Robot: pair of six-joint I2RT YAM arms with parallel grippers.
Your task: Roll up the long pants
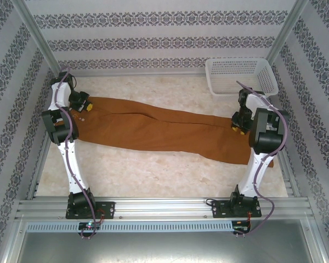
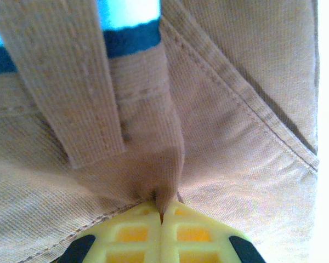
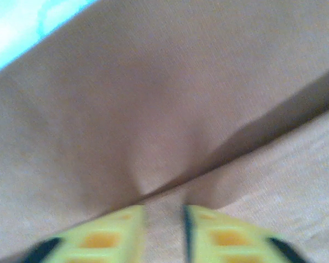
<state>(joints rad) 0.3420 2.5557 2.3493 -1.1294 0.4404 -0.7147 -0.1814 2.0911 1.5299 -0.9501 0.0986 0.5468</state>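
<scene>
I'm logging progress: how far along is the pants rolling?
Done: the pants lie spread flat across the table, with no roll started. In hand: the left tool pinches them at the waist, and the right tool is closing on a leg near its end. Left: all the rolling.

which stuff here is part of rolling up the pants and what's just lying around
For the job: long pants; left fingers, pinching the waist end; right fingers, at the leg end.
Just lying about: white basket, at the far right of the table.
</scene>
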